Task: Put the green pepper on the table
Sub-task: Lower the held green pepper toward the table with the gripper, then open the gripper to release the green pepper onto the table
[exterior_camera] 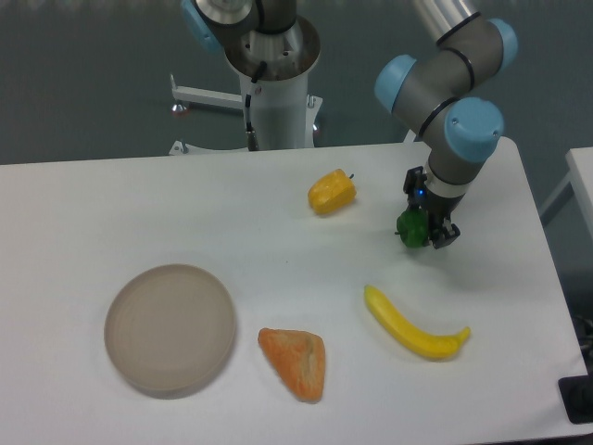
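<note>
You see claw point(428, 232) clamped on green pepper point(410, 227), held above table point(139, 204); release remains

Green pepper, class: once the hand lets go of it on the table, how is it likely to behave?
The green pepper looks rounded, so it may roll or rock a little when the hand opens. Its glossy skin suggests it could slip in a light grip. It probably keeps its shape, as it shows no denting between the fingers.
</note>
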{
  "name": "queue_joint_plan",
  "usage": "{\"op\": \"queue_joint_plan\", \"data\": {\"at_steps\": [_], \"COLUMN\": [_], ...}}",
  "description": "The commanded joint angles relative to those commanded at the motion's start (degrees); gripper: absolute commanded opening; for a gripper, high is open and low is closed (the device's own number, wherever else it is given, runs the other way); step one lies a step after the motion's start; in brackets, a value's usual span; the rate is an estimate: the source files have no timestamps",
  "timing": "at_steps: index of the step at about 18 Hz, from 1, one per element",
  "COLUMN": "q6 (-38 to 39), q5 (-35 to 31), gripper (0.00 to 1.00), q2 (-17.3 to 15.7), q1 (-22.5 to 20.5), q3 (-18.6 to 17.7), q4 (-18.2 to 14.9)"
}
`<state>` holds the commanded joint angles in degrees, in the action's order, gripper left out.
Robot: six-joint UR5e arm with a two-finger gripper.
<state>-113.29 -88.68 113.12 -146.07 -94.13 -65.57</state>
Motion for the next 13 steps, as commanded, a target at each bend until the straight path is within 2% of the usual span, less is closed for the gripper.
{"op": "queue_joint_plan", "data": {"at_steps": [2,4,5,11,13], "q6": [0.00,-0.70,-0.88,-0.62,1.30], "q5": [0.09,0.18,0.26,1.41,0.88], "gripper": [0.52,0.93,1.00,1.00,1.00], "q2": [0.00,0.00,-0.09,-0.70,-0.53], "q1": [0.00,-0.35,-0.44,-0.70,-0.09], "q3": [0.00,0.00,0.00,0.70,3.41], "q4": [0.00,0.00,0.00,-0.26,-1.31]}}
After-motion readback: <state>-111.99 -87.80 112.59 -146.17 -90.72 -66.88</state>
